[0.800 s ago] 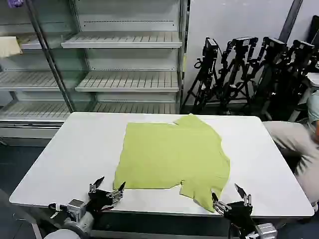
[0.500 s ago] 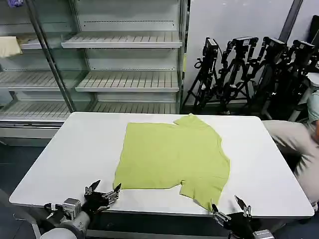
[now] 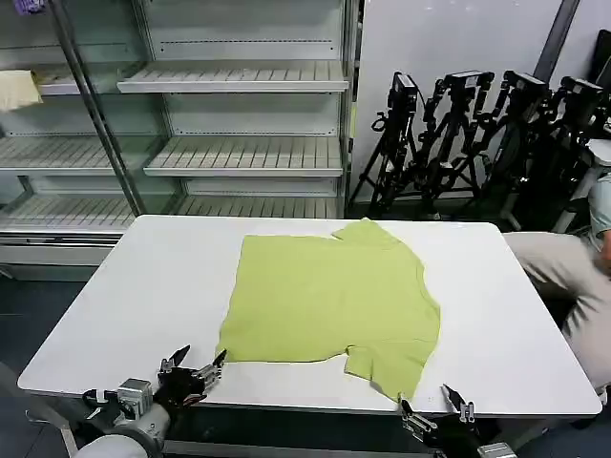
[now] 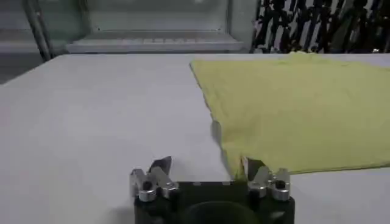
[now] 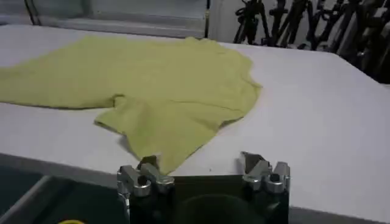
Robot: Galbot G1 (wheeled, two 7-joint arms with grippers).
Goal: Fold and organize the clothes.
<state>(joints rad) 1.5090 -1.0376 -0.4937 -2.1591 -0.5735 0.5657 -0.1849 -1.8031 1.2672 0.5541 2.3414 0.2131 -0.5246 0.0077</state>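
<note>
A lime T-shirt [image 3: 329,301] lies flat on the white table [image 3: 143,286]. The left gripper [image 3: 191,364] and right gripper [image 3: 431,412] hover at the near edge, fingers spread, seemingly clear of the fabric.

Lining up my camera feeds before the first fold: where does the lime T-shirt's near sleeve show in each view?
Head view: the sleeve lies at the table's near edge, just ahead of the right hand.
Left wrist view: I cannot pick it out; the T-shirt body shows.
Right wrist view: it points at the camera.
Shared landmark: the white table.
</note>
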